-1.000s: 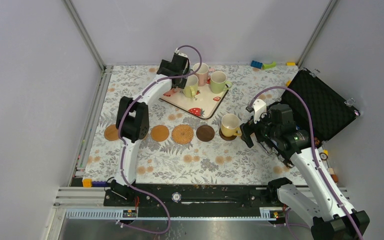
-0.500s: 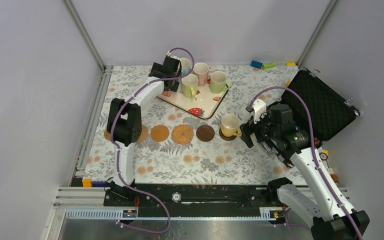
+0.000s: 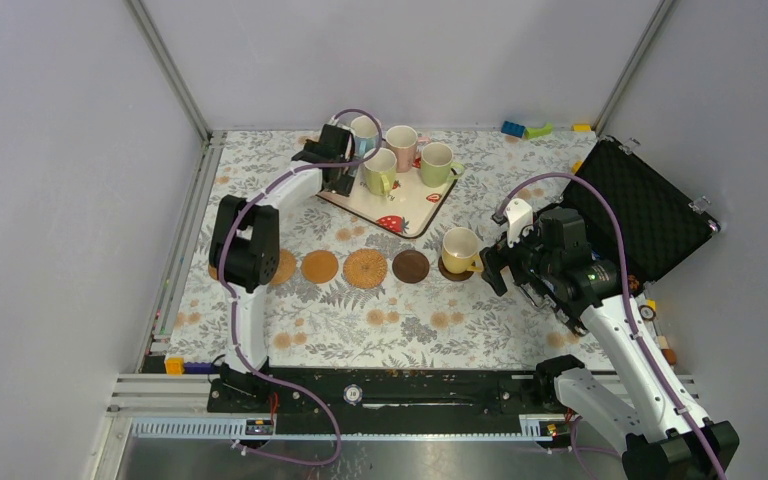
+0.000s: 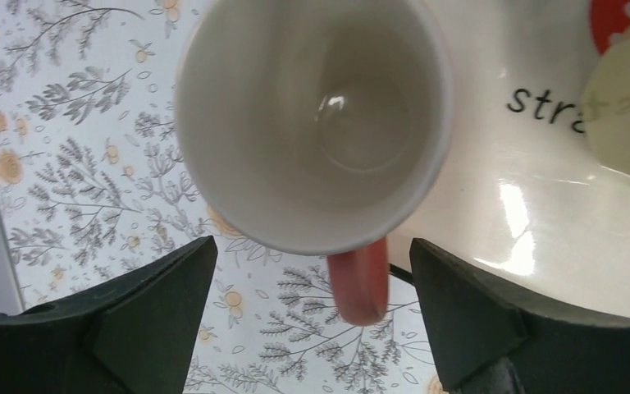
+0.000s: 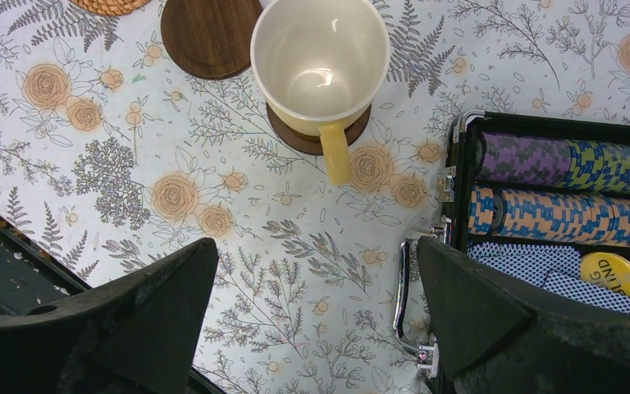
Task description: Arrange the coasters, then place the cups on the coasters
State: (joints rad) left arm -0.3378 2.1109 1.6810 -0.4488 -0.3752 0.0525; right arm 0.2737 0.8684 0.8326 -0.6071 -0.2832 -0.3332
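A pink cup (image 4: 312, 123) with a white inside stands at the corner of the strawberry tray (image 4: 541, 205). Its handle (image 4: 359, 279) points between the fingers of my open left gripper (image 4: 312, 271) without touching them. In the top view the left gripper (image 3: 332, 165) covers that cup. A light blue cup (image 3: 365, 130), a pink cup (image 3: 401, 142) and two green cups (image 3: 380, 172) (image 3: 436, 163) stand on the tray (image 3: 410, 212). The yellow cup (image 5: 320, 57) sits on a dark brown coaster (image 5: 312, 139). My right gripper (image 5: 316, 271) hangs open near it, holding nothing.
A row of coasters lies on the floral cloth: tan (image 3: 320, 266), woven (image 3: 365, 268), dark brown (image 3: 411, 265); another at the left is partly behind my left arm. An open black case (image 3: 650, 215) with poker chips (image 5: 558, 180) stands at the right. Toy bricks (image 3: 525, 129) lie at the back.
My left gripper has moved left and nearer, from above the tray's cups to the pink cup at the tray's left corner, and its jaws have narrowed slightly. The right arm has not moved.
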